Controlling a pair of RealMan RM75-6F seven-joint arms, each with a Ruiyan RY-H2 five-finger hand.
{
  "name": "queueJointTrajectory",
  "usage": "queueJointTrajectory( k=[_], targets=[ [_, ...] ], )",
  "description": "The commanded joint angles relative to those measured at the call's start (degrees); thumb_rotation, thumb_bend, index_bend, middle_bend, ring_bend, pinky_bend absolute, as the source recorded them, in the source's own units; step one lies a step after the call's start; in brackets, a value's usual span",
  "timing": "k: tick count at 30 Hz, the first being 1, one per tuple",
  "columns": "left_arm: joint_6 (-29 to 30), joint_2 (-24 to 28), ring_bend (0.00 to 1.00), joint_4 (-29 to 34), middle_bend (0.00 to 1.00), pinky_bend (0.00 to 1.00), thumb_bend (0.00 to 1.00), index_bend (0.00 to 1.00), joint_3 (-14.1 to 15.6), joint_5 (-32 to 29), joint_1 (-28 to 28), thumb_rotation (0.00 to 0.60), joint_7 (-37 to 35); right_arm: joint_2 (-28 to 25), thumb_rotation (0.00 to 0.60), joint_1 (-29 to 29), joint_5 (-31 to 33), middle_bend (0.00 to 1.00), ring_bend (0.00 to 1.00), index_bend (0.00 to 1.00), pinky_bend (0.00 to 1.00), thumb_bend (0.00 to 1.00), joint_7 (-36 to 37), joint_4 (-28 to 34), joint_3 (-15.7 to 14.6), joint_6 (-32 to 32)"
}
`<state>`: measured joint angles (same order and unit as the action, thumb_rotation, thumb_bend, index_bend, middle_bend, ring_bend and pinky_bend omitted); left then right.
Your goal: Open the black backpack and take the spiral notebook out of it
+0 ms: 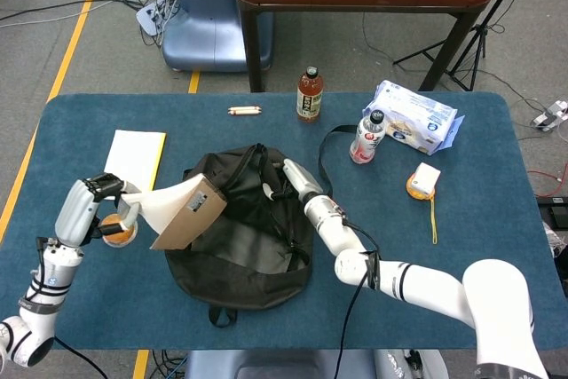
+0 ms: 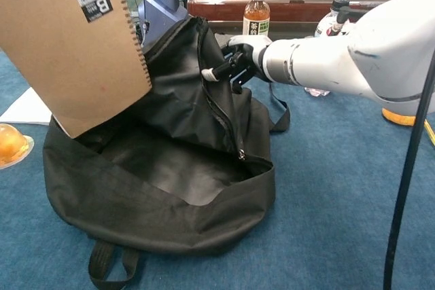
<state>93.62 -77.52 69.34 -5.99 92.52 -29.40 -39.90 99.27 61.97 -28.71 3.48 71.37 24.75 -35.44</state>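
Only the head view shows the left hand (image 1: 89, 206) gripping the spiral notebook (image 1: 182, 212); right hand (image 1: 288, 179) fingers pinch the black backpack (image 1: 253, 246).

In the chest view, the spiral notebook (image 2: 71, 39) runs off the top and left edges, so the left hand (image 1: 89, 206) holding it shows only in the head view. The right hand (image 2: 238, 59) partly hides behind the black backpack (image 2: 170, 161) fabric, and bottle labels on the far side are too small to read.
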Motion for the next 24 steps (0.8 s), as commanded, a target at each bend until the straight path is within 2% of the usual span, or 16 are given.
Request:
queueJointTrajectory(
  k=[1,8,14,20,24],
  targets=[
    [-0.7,1.6,0.72,0.7,0.82,0.51,0.63,0.78,-1.4,-1.3,0.0,0.600,-1.1,-0.1,0.600,-0.3,-0.6,0.66,0.67,0.87,0.79,0.62,0.4,0.3,-0.3,0.4],
    [-2.9,4.9,0.72,0.6,0.82,0.51,0.63,0.78,-4.4,-4.1,-0.4,0.600,-2.8,-0.6,0.600,-1.1,-3.2,0.66,0.66,0.87,0.79,0.62,1.4,2.2,-1.0,1.5],
    [-6.8,6.2,0.72,-1.2,0.82,0.51,0.63,0.78,-6.5,-7.2,-1.2,0.600,-3.9,-2.8,0.600,-2.3,-9.0,0.61,0.60,0.85,0.75,0.62,2.7,7.7,-2.0,4.8],
    [-11.1,5.6,0.72,-4.3,0.82,0.51,0.63,0.77,-7.8,-9.3,-2.7,0.600,-4.2,-7.6,0.600,-4.4,-19.9,0.42,0.37,0.59,0.52,0.62,4.2,16.8,-3.2,11.3],
    [-13.2,4.4,0.72,-5.8,0.82,0.51,0.63,0.77,-7.8,-9.5,-3.7,0.600,-3.8,-11.9,0.600,-5.8,-27.2,0.23,0.18,0.28,0.32,0.58,4.7,22.5,-3.1,14.6]
  ],
)
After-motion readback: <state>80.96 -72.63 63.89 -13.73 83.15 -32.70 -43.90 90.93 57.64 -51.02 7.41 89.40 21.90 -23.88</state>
